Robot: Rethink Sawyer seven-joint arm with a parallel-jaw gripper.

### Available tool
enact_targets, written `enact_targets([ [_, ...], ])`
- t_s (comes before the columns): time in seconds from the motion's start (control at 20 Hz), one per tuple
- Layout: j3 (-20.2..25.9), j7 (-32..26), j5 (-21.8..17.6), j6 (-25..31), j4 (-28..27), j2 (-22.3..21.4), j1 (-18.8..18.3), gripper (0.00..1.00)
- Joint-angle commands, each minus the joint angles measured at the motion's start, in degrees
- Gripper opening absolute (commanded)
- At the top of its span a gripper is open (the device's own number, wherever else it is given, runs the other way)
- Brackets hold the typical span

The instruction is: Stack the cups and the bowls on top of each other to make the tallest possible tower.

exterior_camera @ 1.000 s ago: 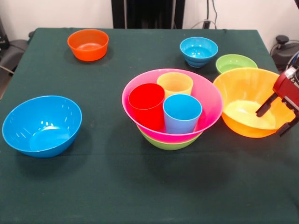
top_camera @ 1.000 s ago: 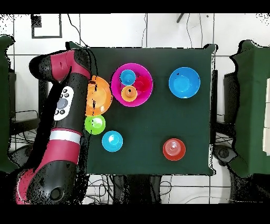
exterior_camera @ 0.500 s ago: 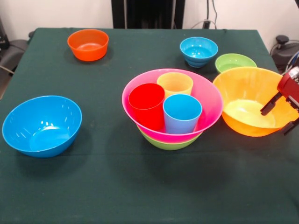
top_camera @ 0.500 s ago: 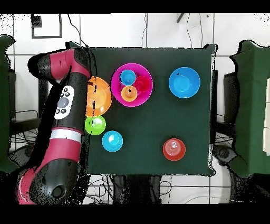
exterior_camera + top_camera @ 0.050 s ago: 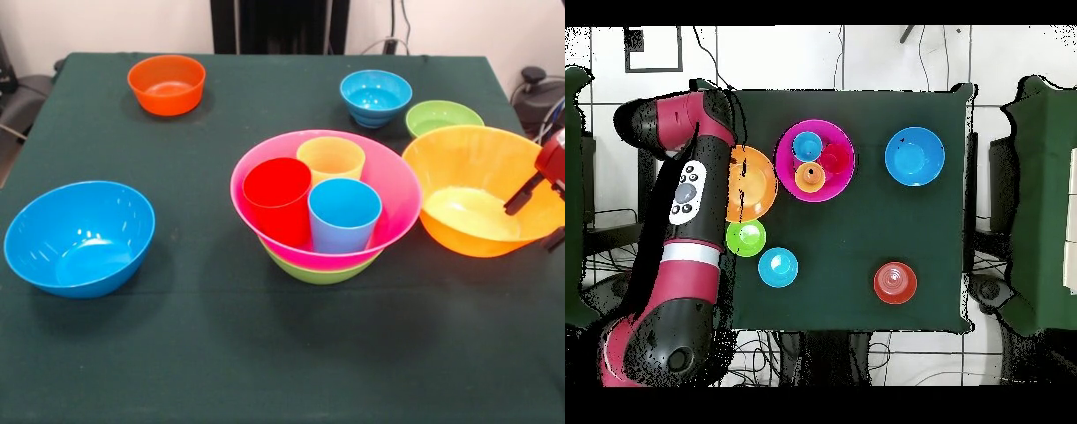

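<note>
Sliding further off to the side, gripper (image 5: pixel 540 215) spread, empty, by the yellow-orange bowl (image 5: pixel 477 190).
Pink bowl (image 5: pixel 388 190) holds three cups mid-table, nested on the green bowl (image 5: pixel 320 272).

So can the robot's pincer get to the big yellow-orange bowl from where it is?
Probably yes. The pincer hangs right at the outer rim of the yellow-orange bowl, which sits open and empty with nothing stacked in it. The pink bowl presses close only on the opposite side.

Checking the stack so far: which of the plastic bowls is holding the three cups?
The large pink plastic bowl, nested on a green bowl. The other bowls stand separately and hold no cups.
</note>
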Motion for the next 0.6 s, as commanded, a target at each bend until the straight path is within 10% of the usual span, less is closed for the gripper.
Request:
enact_targets([
  [0.05, 7.6, 3.4, 1.5, 3.0, 1.5, 0.4, -1.2, 1.0],
  [0.6, 7.3, 3.6, 2.2, 2.1, 1.0, 1.2, -1.2, 1.0],
])
